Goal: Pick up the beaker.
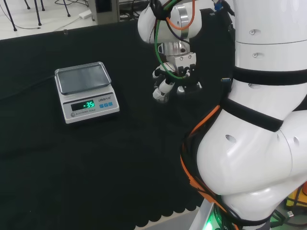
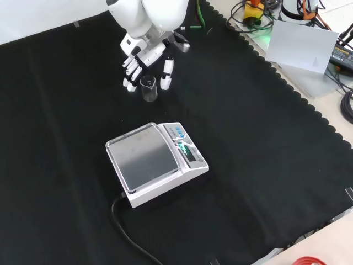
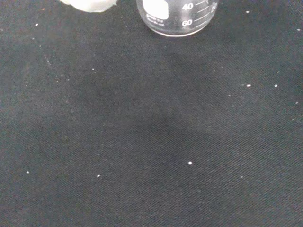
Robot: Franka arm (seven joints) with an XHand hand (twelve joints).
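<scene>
A small clear glass beaker with white printed markings stands upright on the black cloth. The wrist view shows it close up. In the front view the hand hangs just behind and above it, fingers pointing down on the beaker's left and the thumb on its right. The fingers look straight and spread, so the hand is open, with the beaker between fingers and thumb. I cannot tell whether they touch the glass. The head view shows the hand low over the cloth, left of the arm's big white links.
A silver electronic scale with a lit green display sits on the cloth in front of the beaker in the front view, at the left in the head view. Its black cable trails toward the cloth's near edge.
</scene>
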